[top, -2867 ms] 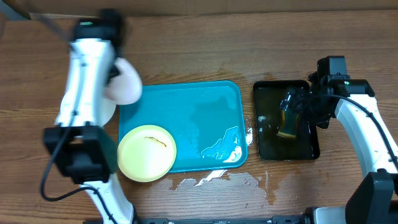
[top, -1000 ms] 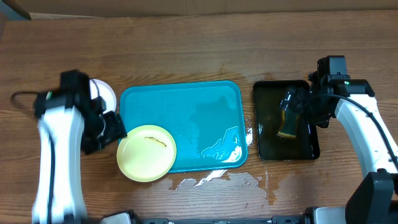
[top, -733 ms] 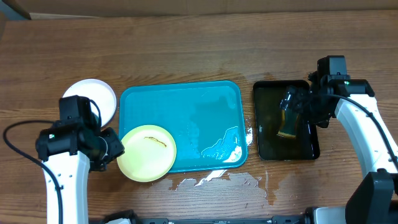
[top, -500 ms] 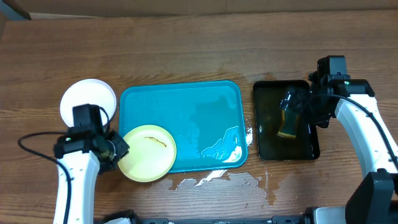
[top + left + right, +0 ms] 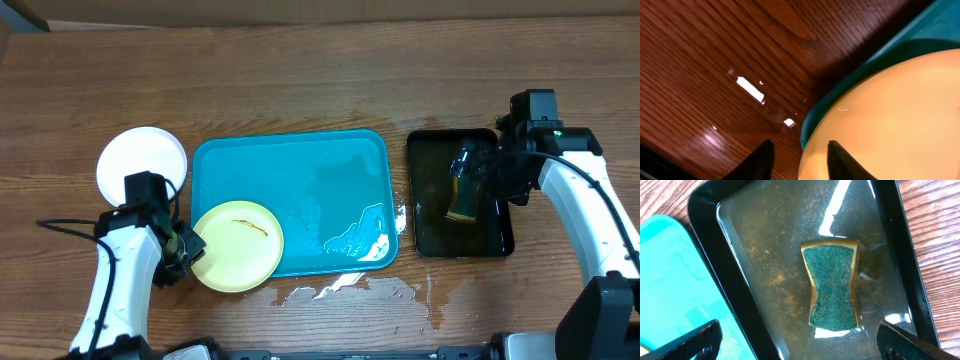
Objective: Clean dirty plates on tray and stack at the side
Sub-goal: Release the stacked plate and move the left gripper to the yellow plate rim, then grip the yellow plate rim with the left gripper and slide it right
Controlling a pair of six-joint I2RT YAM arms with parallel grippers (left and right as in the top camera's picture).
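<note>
A brown wooden table [image 5: 320,80] fills the view, with wet patches along its lower middle. The left gripper [image 5: 187,250] sits at the lower left of the overhead view, at the left edge of the yellow plate [image 5: 237,246]. In the left wrist view its fingers [image 5: 762,160] stand on either side of the plate's rim, one over the wood and the other over the plate's face. They are partly closed, and I cannot tell whether they pinch the rim.

The yellow plate lies on the lower left corner of the blue tray [image 5: 300,165] and overhangs the rim. It carries a thin dark smear and has not moved. Water pools in the tray's lower right, and a puddle [image 5: 345,290] spreads on the table just below it.

About three seconds ago the left arm was at the upper left, over the white plate [image 5: 142,163]. A second ago it hung between the two plates. Now it is lower, and the white plate lies mostly uncovered on the table, just left of the tray.

The right gripper [image 5: 478,178] is spread wide and holds nothing. It hangs over the black tray [image 5: 428,200] of murky water, above the sponge [image 5: 832,285], exactly as before.
</note>
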